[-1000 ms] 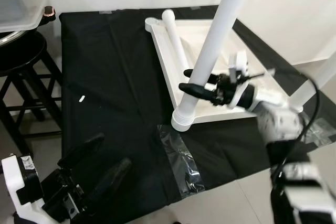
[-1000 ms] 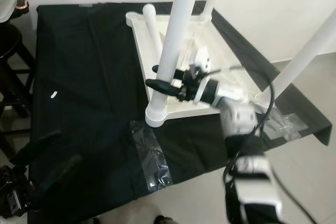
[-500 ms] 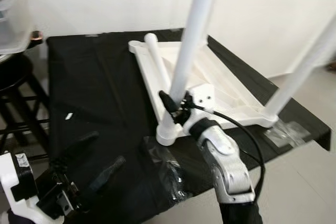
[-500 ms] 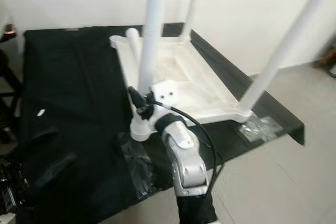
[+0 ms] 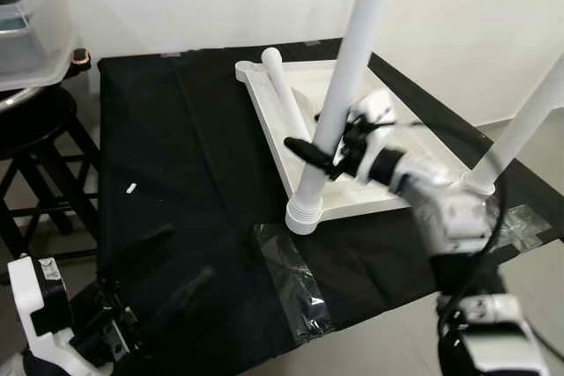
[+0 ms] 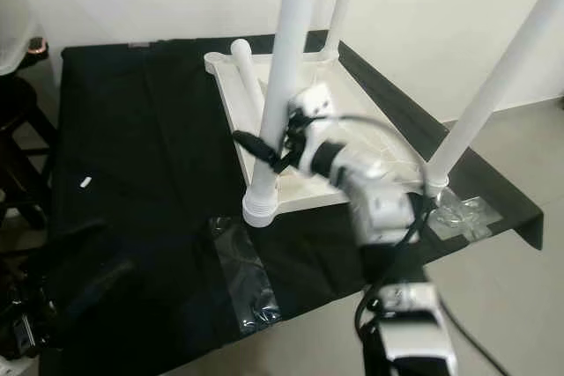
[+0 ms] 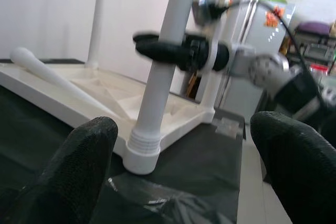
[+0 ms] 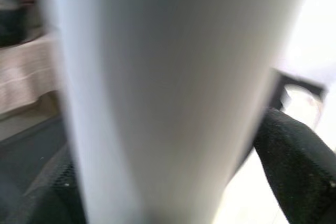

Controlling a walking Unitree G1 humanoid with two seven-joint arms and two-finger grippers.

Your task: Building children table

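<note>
A white children's table point(image 5: 269, 129) lies upside down on the black cloth. One leg point(image 5: 352, 50) stands upright in its near corner socket point(image 5: 302, 213). Two more legs stand upright, one at the right point(image 5: 529, 125) and one at the far corner point(image 6: 339, 2). A loose leg point(image 5: 282, 99) lies across the underside. My right gripper point(image 5: 319, 151) is open around the near leg, a little above the socket; the right wrist view has that leg point(image 8: 157, 98) between the fingers. Low at the near left, my left gripper point(image 5: 163, 266) hangs open over the cloth with nothing in it.
A black stool point(image 5: 35, 121) with a clear plastic bin point(image 5: 31, 24) above it stands at the left. Clear tape patches point(image 5: 295, 279) hold the cloth near the front edge and at the right corner point(image 5: 520, 217). A small white bit point(image 5: 131, 188) lies on the cloth.
The head view has swung about, so the whole scene shifts. My right gripper is open around the near leg while its arm has swung to the right. The left gripper stays open.
</note>
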